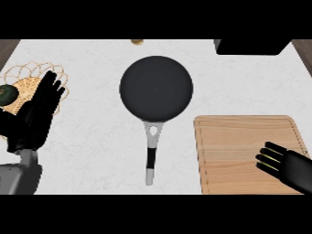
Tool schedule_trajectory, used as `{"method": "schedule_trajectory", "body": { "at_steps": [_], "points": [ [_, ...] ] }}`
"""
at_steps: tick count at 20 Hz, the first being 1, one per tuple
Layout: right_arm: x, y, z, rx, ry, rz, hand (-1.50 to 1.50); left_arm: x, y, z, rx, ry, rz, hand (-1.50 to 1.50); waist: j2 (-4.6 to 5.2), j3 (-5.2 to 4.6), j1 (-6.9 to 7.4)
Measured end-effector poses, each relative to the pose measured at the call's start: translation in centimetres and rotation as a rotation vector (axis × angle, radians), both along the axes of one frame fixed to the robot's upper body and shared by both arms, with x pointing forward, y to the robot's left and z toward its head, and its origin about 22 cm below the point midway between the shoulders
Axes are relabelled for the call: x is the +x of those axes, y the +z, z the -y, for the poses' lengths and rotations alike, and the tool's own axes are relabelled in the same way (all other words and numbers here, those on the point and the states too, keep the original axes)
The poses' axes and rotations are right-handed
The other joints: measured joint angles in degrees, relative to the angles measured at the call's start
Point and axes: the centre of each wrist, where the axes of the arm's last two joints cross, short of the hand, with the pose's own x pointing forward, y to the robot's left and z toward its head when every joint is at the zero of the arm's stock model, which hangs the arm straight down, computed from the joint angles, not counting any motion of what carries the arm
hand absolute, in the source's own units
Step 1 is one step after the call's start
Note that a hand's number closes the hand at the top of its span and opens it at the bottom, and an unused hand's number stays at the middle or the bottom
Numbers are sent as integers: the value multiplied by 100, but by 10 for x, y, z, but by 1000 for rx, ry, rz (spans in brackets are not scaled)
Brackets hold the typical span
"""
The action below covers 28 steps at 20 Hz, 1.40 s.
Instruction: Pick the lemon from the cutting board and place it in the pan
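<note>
We see the right robot hand (288, 168) over the near right corner of the cutting board (239, 151), fingers straight. Slivers of yellow between them suggest it is open over the lemon (271, 158), which is mostly hidden. The board lies at the near right corner of the desk (90, 151). The pan (156, 87) sits mid-desk, left of that hand and farther back, its handle running toward the near edge. The left robot hand (40, 109) rests open by the left edge.
</note>
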Motion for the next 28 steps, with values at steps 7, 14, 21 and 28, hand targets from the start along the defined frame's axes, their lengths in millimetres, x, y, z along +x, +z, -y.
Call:
{"method": "schedule_trajectory", "body": {
  "at_steps": [7,14,21,28],
  "points": [
    [7,-3,-7,11,42,-13,150,-1,-5,3,6,-2,2,0,7,8,-13],
    [10,-21,-46,76,-183,-149,150,1,3,5,8,-8,11,0,13,-181,23],
    [20,-20,-84,145,-442,-178,150,1,2,3,12,-3,7,0,-26,-244,-9],
    [51,18,-165,373,-642,-43,150,1,-1,6,15,-18,-9,0,-88,-43,161]
  ]
}}
